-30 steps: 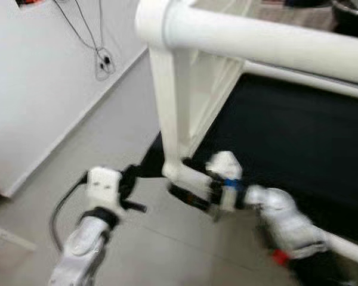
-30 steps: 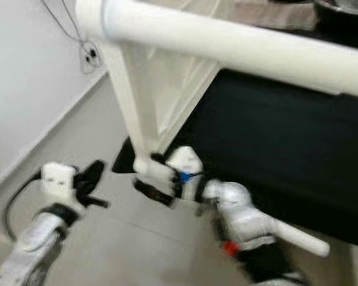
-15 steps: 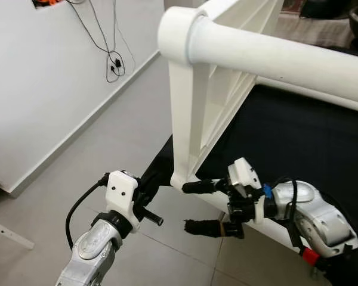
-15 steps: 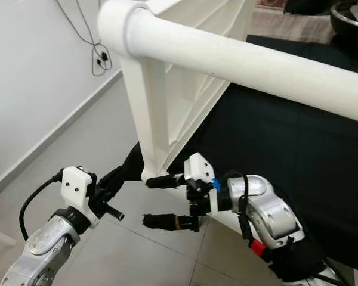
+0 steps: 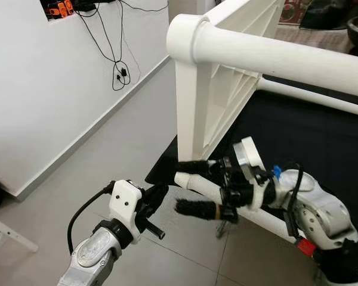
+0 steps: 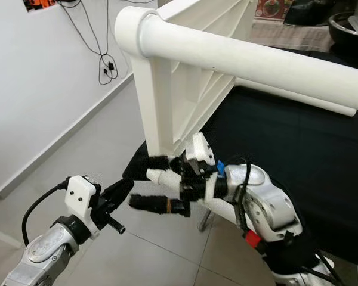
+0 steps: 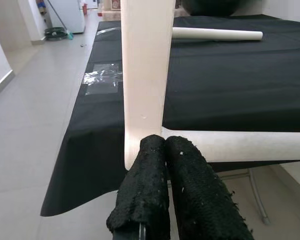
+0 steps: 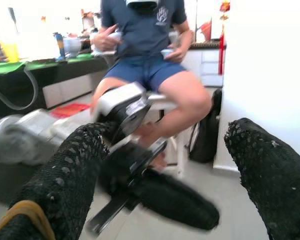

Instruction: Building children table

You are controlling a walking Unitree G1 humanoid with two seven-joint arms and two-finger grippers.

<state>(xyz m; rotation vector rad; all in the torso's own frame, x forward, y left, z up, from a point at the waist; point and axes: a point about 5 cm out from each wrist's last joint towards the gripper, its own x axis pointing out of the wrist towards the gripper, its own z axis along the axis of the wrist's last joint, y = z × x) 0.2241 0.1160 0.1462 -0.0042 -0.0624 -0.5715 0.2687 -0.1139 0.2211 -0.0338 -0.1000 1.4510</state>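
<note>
White children's table frame (image 5: pixel 209 89) stands tilted on a black mat (image 5: pixel 304 143), one flat leg reaching down to a round lower rail (image 5: pixel 197 183). Right gripper (image 5: pixel 190 187) spreads wide above that rail's end, nothing between its fingers. Left gripper (image 7: pixel 165 165), fingers pressed together and empty, sits just beside the leg's foot.

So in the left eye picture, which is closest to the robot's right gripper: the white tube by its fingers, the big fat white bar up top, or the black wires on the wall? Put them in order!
Starting from the right gripper:
1. The white tube, lying beneath its open fingers.
2. The fat white bar, above it, across the top of the frame.
3. The black wires, far off to the robot's left on the wall.
</note>
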